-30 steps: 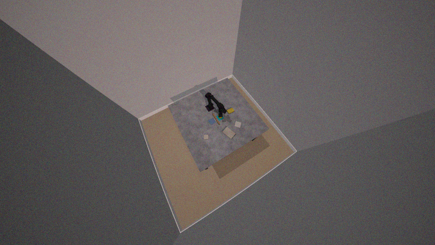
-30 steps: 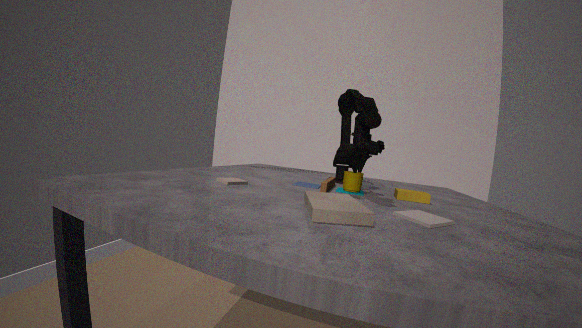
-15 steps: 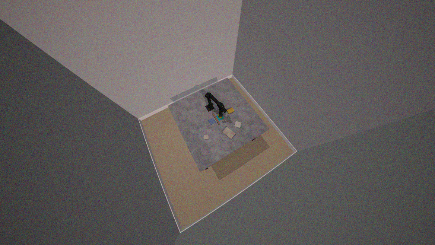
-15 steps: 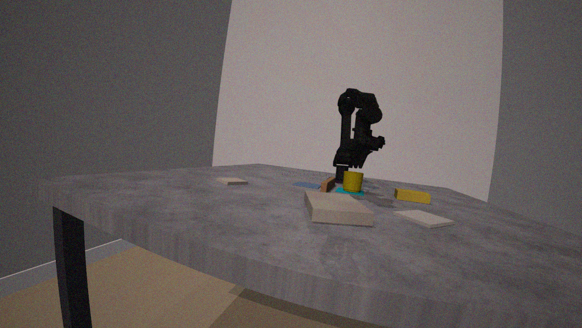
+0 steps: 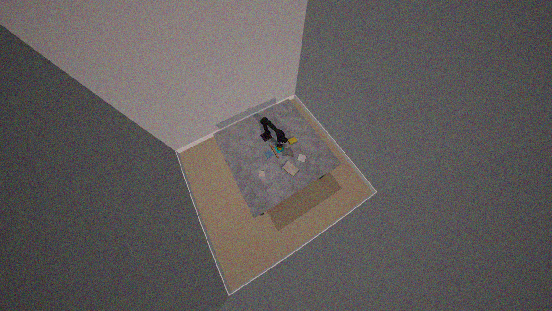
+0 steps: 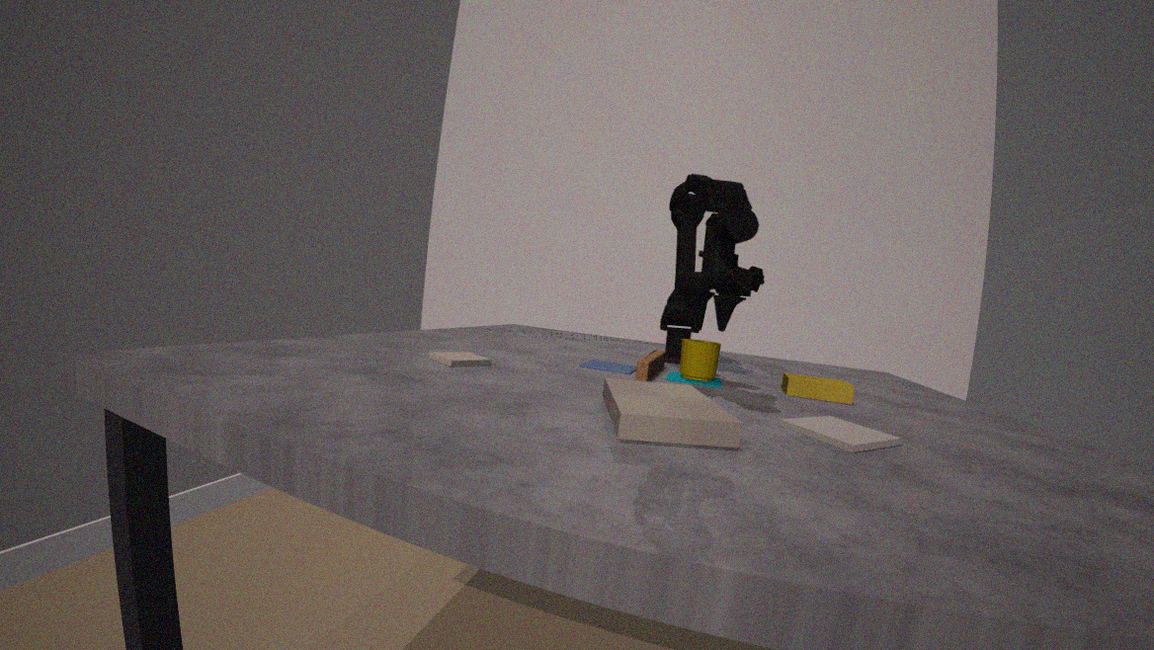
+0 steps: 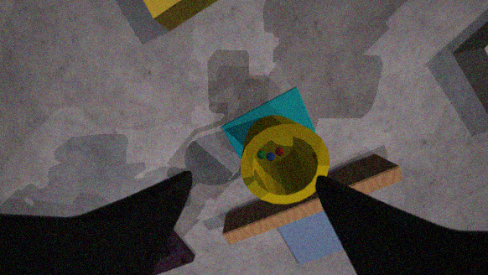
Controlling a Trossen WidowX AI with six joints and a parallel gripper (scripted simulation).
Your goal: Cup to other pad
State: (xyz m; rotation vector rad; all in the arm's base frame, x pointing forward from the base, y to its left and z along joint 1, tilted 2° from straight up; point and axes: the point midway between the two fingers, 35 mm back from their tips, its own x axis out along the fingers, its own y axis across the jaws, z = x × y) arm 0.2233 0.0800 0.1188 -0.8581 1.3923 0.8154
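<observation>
The yellow cup (image 5: pixel 280 148) (image 6: pixel 699 363) (image 7: pixel 289 178) stands upright on the teal pad (image 6: pixel 673 377) (image 7: pixel 289 106). In the wrist view a green marble (image 7: pixel 261 155), a blue marble (image 7: pixel 271 157) and a red marble (image 7: pixel 279 151) lie inside it. The other pad, a blue one (image 5: pixel 268 154) (image 6: pixel 608 366) (image 7: pixel 310 240), is bare where it shows. My gripper (image 6: pixel 722 326) (image 7: pixel 253 179) is open and empty, above the cup and clear of its rim in the exterior view.
A low wooden bar (image 5: pixel 274 151) (image 6: pixel 649 366) (image 7: pixel 272 220) stands between the two pads. A yellow block (image 5: pixel 292 140) (image 6: pixel 817 388) lies beyond the teal pad. A beige slab (image 5: pixel 290 168) (image 6: pixel 674 413) and two thin pale tiles (image 5: pixel 302 157) (image 5: pixel 261 173) lie farther from the arm base.
</observation>
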